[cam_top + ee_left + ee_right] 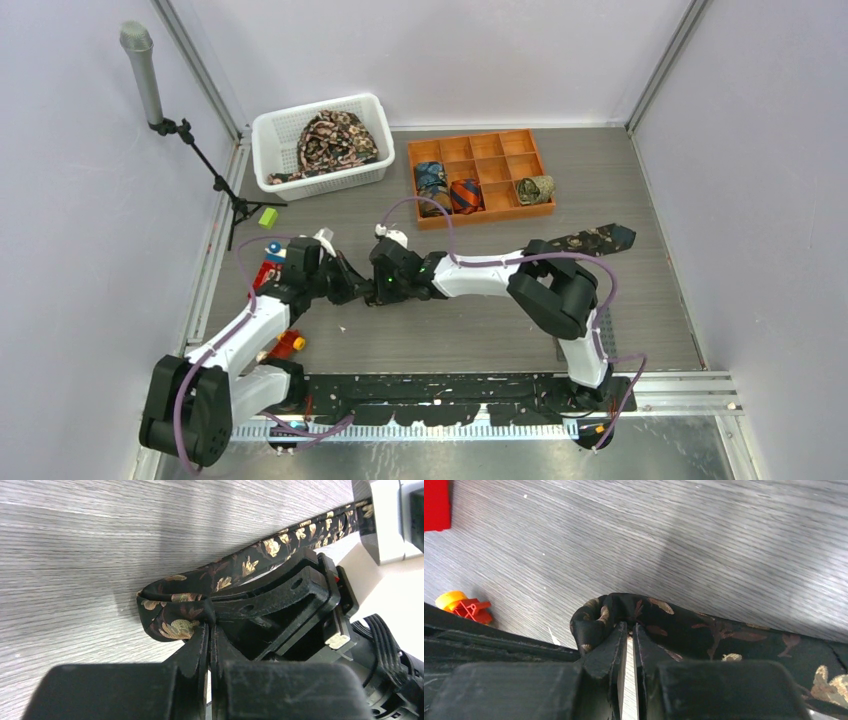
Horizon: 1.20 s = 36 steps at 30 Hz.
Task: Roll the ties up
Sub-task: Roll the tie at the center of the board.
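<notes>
Left tool (209,624) and right tool (628,628), arms stretched low toward each other, both pinch seemingly the same floral tie (174,628).

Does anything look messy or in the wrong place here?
Yes: a green block and red-orange plastic pieces lie loose at the left side, stray bits that don't belong with the ties.

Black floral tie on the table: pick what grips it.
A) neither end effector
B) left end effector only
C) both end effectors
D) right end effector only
C: the left end effector and the right end effector each pinch a fold of the black floral tie.
</notes>
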Motion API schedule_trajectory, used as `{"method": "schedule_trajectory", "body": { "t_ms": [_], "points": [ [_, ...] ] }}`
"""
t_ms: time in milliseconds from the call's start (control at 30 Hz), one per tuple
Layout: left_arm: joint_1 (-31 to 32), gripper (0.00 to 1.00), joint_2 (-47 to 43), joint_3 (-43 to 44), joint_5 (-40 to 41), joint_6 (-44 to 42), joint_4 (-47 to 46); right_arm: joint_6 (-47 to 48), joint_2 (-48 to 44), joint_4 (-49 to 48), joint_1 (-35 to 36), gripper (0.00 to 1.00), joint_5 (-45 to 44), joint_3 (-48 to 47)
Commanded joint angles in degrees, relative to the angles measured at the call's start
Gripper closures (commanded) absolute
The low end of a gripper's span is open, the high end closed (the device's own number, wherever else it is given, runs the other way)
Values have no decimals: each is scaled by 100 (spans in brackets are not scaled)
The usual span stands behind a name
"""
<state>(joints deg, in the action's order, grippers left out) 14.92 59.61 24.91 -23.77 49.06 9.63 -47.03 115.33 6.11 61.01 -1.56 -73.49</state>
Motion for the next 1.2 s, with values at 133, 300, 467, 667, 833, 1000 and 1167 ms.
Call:
{"method": "schedule_trajectory", "body": {
  "t_ms": [133, 300, 467, 667, 833, 1000, 1167],
  "points": [
    [264, 100, 282, 224, 149, -35, -265, 357, -966, 355, 44, 84, -364, 87],
    [292, 100, 324, 230, 221, -62, -267, 587, -1454, 651, -85, 84, -647, 399],
    [316, 100, 338, 276, 246, -47, -267, 704, -1641, 701, -308, 84, -685, 707],
    [490, 100, 455, 400, 335, -11, -276, 783, -1351, 438, -438, 84, -562, 852],
    [605, 100, 582, 441, 373, 16, -320, 956, -941, 271, -451, 85, -609, 779],
    [694, 100, 684, 473, 412, 48, -382, 855, -798, 222, -458, 85, -500, 840],
    [825, 100, 913, 522, 434, 123, -578, 713, -813, 163, -454, 85, -462, 1069]
  ]
}}
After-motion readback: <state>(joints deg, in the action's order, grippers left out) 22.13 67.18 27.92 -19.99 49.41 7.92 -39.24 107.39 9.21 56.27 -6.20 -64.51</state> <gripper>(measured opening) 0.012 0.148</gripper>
